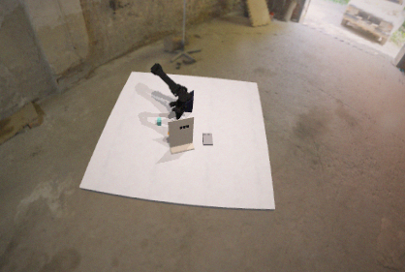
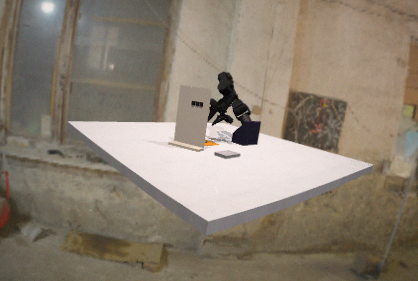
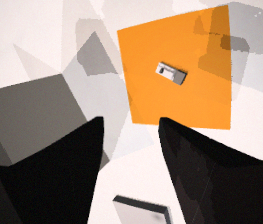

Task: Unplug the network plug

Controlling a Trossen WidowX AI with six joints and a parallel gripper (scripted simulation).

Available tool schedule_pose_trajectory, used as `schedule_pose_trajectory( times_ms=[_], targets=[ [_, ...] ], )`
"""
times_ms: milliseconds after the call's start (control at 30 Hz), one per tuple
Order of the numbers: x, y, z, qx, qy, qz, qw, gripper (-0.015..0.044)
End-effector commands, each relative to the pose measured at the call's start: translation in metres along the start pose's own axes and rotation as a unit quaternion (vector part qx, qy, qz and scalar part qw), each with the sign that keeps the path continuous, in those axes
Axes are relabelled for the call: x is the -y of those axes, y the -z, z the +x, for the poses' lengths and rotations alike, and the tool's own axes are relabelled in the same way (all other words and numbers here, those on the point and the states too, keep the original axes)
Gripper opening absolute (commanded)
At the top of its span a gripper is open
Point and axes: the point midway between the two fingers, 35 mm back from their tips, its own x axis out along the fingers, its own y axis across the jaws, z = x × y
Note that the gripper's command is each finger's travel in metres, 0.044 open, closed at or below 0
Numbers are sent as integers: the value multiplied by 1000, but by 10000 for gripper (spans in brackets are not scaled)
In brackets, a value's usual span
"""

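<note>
We see the plug [image 3: 171,72] lying inside the orange square [image 3: 148,76] on the table [image 1: 233,181]; the gripper [image 3: 130,143] hangs above it, jaws apart, holding nothing.

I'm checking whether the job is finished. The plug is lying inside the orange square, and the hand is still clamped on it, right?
Not quite. The plug is lying inside the orange square, but the hand is not on it: in the wrist view the fingers are above it, apart and holding nothing.
</note>
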Motion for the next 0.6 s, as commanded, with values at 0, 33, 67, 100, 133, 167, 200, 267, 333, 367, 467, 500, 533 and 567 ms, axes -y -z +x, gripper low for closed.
schedule_pose_trajectory(
  times_ms=[0, 33, 67, 100, 133, 167, 200, 267, 333, 367, 467, 500, 533, 567],
  targets=[
    [-3, -3, -5, 3, -4, 6, 1000, 156],
    [-4, -3, -5, 3, -4, 6, 1000, 156],
    [-4, -3, -6, 3, -4, 5, 1000, 156],
    [-5, -3, -7, 3, -5, 5, 1000, 156],
    [-5, -4, -8, 4, -5, 5, 1000, 156],
    [-6, -4, -9, 4, -6, 5, 1000, 156],
    [-6, -4, -10, 4, -6, 5, 1000, 156],
    [-7, -5, -12, 4, -7, 5, 1000, 156],
    [-8, -6, -14, 5, -8, 5, 1000, 156],
    [-8, -6, -15, 5, -8, 5, 1000, 156],
    [-8, -3, -14, 2, -3, -1, 1000, 156],
    [-9, -2, -16, 1, -3, -1, 1000, 156],
    [-11, -2, -18, 0, -3, -1, 1000, 156],
    [-13, -2, -20, 0, -2, 0, 1000, 156]
  ],
)
